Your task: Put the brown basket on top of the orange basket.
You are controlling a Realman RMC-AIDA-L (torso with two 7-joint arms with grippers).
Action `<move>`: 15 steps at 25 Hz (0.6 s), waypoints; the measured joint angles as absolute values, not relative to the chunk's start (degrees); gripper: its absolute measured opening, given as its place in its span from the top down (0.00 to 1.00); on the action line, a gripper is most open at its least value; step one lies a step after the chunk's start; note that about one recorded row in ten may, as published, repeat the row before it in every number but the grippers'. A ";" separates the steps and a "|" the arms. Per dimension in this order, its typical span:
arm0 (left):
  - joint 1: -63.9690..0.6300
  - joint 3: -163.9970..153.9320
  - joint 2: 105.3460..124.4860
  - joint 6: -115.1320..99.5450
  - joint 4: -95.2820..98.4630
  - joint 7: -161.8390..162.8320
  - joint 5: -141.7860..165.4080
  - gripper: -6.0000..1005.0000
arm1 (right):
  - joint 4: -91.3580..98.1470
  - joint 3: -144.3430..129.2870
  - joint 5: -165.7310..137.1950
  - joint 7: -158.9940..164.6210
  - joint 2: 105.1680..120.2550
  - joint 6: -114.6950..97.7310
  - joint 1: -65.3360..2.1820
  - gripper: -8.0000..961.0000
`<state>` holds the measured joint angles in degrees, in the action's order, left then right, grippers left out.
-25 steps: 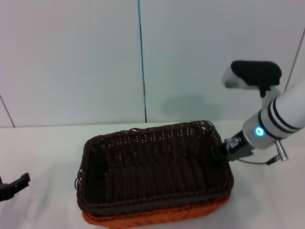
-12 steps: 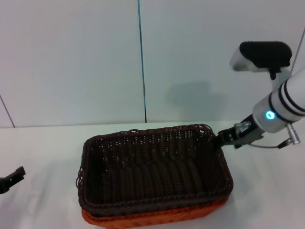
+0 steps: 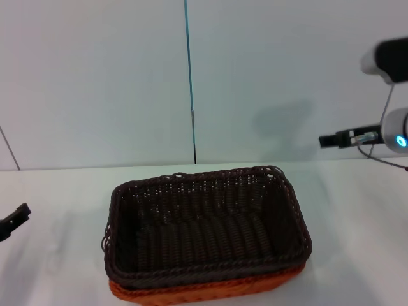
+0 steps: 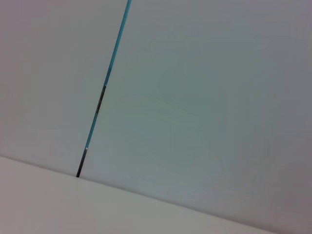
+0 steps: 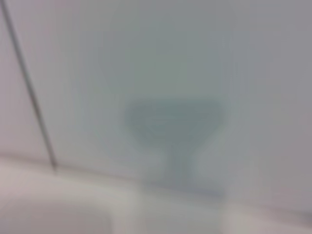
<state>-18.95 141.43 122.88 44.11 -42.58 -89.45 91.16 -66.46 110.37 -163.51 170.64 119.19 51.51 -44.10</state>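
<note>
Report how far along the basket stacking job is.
Done: the dark brown woven basket sits nested on top of the bright orange woven basket, whose rim shows beneath it. In hand: nothing; the right gripper is raised clear at the right, the left gripper low at the left edge. Left: nothing visible.

Dark brown woven basket point(image 3: 207, 226) over a bright orange woven basket point(image 3: 210, 290); white table point(image 3: 57, 191).

Matt woven wicker, brown basket point(image 3: 207, 223) and orange basket point(image 3: 210, 290); tabletop point(image 3: 57, 191) seemingly smooth.

Lab (bare white table point(image 3: 357, 210), panelled wall point(image 3: 95, 76))
</note>
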 joint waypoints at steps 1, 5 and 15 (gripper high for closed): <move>-19.12 141.83 123.08 44.14 -42.59 -89.68 91.10 0.10 | -67.38 107.79 -162.16 170.35 119.14 45.85 -41.40 0.08; -19.48 142.16 123.50 44.38 -42.61 -90.65 91.06 0.10 | -68.52 98.32 -159.31 169.62 118.97 25.77 -31.44 0.03; -19.09 142.00 123.89 46.49 -41.41 -96.85 84.26 0.10 | -68.58 88.66 -150.67 170.19 119.02 -1.06 -13.98 0.03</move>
<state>-19.09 142.00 123.89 46.49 -41.41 -96.85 84.26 -68.58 88.66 -150.67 170.19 119.02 -1.06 -13.98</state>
